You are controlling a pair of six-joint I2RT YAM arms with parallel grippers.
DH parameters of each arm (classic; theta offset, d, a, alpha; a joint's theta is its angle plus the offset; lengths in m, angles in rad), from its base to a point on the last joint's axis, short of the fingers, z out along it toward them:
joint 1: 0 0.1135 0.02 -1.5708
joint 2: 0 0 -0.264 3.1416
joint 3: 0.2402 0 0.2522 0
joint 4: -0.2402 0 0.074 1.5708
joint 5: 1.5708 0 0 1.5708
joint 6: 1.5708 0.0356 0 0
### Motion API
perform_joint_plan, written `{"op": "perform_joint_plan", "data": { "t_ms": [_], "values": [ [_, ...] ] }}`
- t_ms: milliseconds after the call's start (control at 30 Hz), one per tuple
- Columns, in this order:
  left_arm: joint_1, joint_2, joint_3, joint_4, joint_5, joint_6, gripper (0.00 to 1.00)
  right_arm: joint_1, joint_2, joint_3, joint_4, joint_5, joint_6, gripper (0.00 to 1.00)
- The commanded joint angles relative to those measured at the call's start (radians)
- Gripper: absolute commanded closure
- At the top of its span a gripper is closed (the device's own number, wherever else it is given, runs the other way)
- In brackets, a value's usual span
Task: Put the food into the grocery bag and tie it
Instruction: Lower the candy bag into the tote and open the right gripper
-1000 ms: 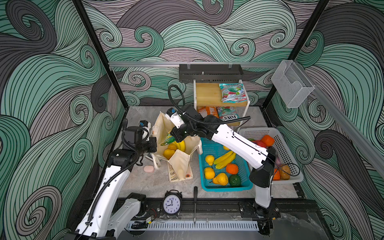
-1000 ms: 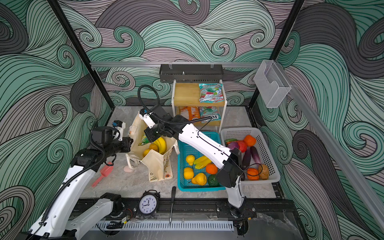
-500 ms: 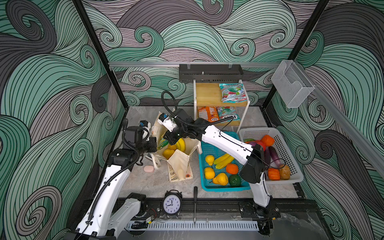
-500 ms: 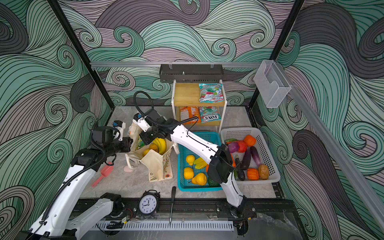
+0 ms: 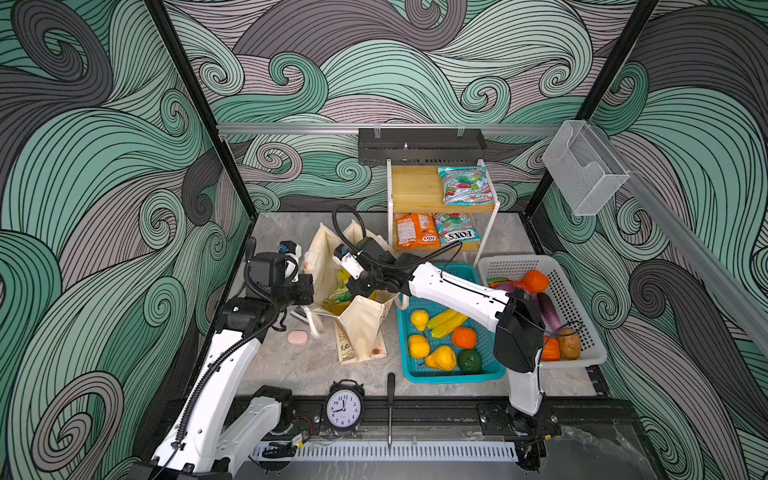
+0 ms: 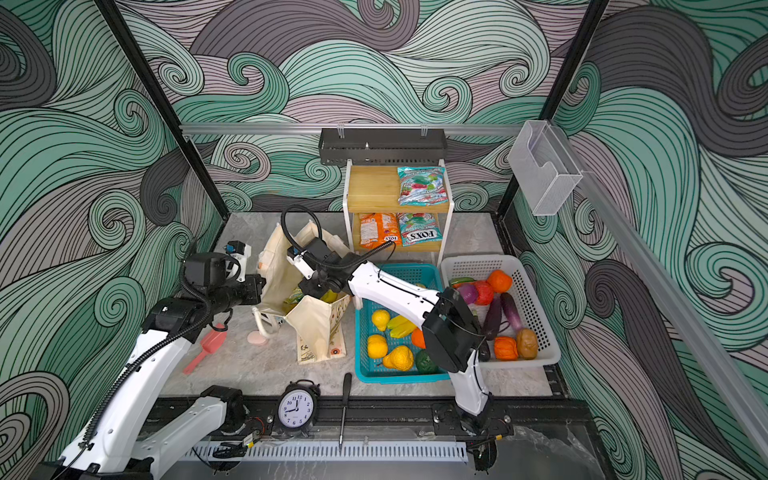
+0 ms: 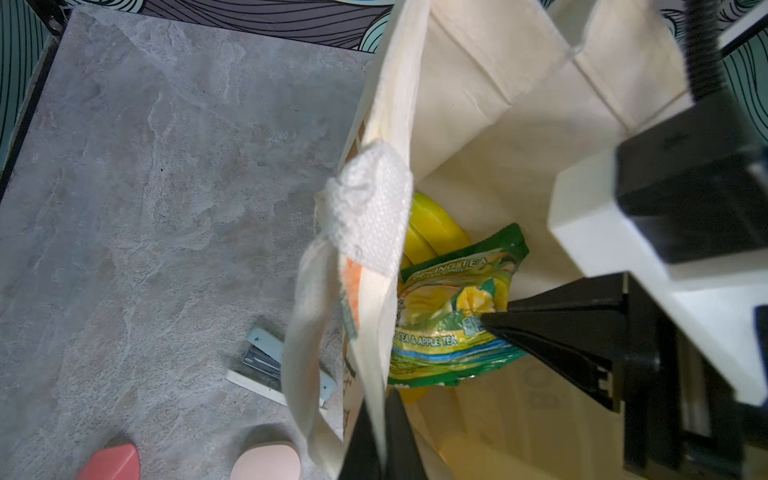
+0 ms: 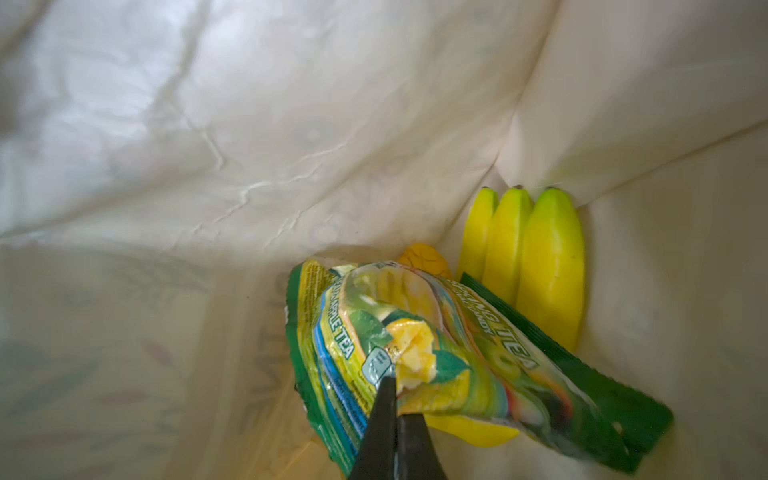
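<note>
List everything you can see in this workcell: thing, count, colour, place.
grocery bag: one, cream, table centre-left
candy packet: one, green-yellow, inside bag
banana bunch: one, yellow, inside bag
teal basket: one, teal, right of bag
white basket: one, white, far right
shelf: one, wood, back
packets: three, orange and teal-red, on shelf
alarm clock: one, black, front edge
screwdriver: one, black, front edge
left gripper: one, black, shut on bag rim
right gripper: one, black, shut on candy packet

Left end effector pinches the grocery bag wall, candy packet inside.
</note>
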Motion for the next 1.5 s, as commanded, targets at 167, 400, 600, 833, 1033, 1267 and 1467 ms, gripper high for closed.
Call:
{"op": "perform_joint_plan", "data": {
  "t_ms": [167, 400, 600, 833, 1033, 1267, 1467],
  "values": [
    [0.004, 0.012, -0.007, -0.035, 0.013, 0.006, 1.0, -0.005, 0.016, -0.036, -0.032, 0.262, -0.036, 1.0],
    [0.004, 0.017, -0.008, -0.034, 0.017, 0.007, 1.0, -0.002, 0.08, 0.03, -0.051, 0.281, -0.005, 1.0],
    [0.004, 0.018, -0.008, -0.035, 0.013, 0.008, 1.0, 0.006, 0.144, 0.092, -0.064, 0.314, 0.025, 0.98],
    [0.004, 0.025, -0.007, -0.035, 0.017, 0.008, 1.0, 0.003, 0.151, 0.123, -0.073, 0.348, 0.063, 0.95],
    [0.004, 0.022, -0.008, -0.036, 0.013, 0.009, 1.0, 0.001, 0.158, 0.166, -0.057, 0.334, 0.07, 0.94],
    [0.005, 0.022, -0.009, -0.037, 0.013, 0.008, 1.0, 0.002, 0.153, 0.145, -0.006, 0.328, 0.115, 0.94],
    [0.004, 0.018, -0.007, -0.037, 0.017, 0.009, 1.0, 0.002, 0.152, 0.147, 0.021, 0.324, 0.126, 0.94]
  ]
}}
